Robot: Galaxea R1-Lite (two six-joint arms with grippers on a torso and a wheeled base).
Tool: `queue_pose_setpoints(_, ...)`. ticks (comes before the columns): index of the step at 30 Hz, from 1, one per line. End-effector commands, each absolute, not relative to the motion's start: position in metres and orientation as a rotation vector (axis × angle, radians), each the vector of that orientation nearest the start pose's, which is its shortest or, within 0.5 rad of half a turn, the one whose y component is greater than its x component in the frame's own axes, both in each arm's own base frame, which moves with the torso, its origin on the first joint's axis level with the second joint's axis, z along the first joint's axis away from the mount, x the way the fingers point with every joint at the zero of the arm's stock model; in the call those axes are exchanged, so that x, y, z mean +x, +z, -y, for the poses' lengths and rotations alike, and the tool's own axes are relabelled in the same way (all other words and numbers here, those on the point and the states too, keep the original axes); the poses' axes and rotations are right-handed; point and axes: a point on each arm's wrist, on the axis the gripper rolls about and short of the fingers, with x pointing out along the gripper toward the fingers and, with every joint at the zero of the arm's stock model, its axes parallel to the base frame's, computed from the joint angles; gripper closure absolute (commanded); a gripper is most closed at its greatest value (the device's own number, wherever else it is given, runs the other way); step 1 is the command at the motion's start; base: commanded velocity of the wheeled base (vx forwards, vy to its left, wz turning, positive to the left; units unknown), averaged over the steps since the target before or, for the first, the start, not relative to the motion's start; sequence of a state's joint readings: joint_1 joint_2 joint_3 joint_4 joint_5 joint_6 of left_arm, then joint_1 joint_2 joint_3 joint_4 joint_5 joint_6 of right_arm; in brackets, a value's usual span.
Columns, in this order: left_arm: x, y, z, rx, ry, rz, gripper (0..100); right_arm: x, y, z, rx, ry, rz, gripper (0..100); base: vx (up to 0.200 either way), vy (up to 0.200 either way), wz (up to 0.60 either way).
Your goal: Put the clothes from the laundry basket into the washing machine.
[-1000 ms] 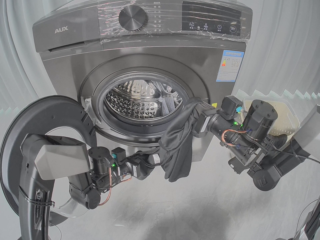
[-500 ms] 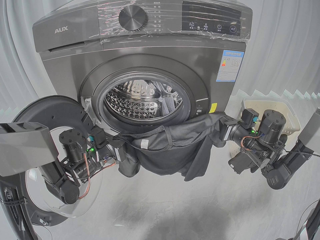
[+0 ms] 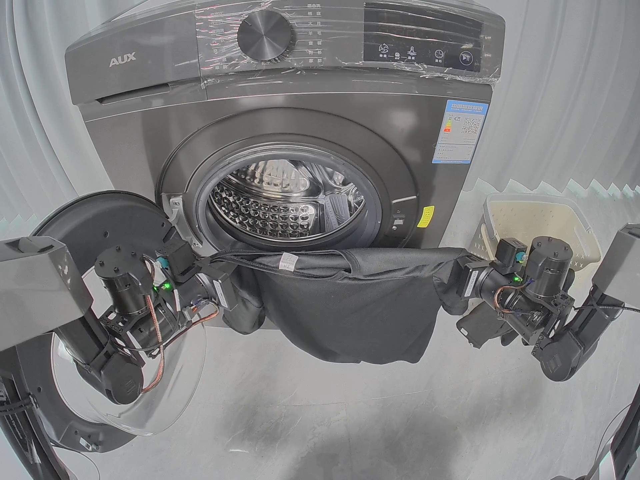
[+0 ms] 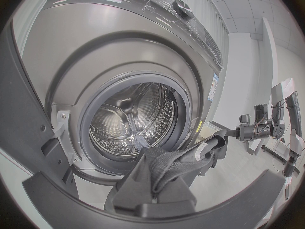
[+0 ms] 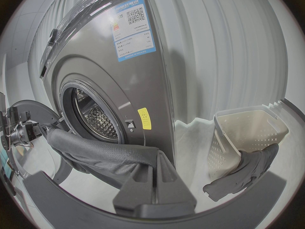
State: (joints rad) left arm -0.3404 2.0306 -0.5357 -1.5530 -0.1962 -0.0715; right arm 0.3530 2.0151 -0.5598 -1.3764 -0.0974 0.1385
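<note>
Now wider, tauter black garment (image 3: 347,301)

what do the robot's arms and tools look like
The left arm and right arm are black with cylindrical joints and pale grey boxy upper covers. Each wrist carries a small black camera block, a green light and a looping copper-coloured cable. The left tool and right tool have dark grey wedge-shaped fingers.
</note>
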Motion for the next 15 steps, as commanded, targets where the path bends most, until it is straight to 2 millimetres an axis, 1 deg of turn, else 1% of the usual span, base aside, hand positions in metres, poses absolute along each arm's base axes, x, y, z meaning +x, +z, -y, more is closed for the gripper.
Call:
queue_pose_setpoints(1,0.300,0.113,0.110,-0.076,-0.536,0.058,100,0.307,0.093,-0.110,0.116,0.246,-0.110,100,0.000,0.000,0.00)
queue_pose_setpoints(10,0.300,0.119,0.108,-0.079,-0.531,0.080,100,0.305,0.094,-0.112,0.117,0.251,-0.111,100,0.000,0.000,0.00)
queue_pose_setpoints(15,0.298,0.126,0.108,-0.081,-0.536,0.102,100,0.302,0.093,-0.115,0.113,0.262,-0.119,100,0.000,0.000,0.00)
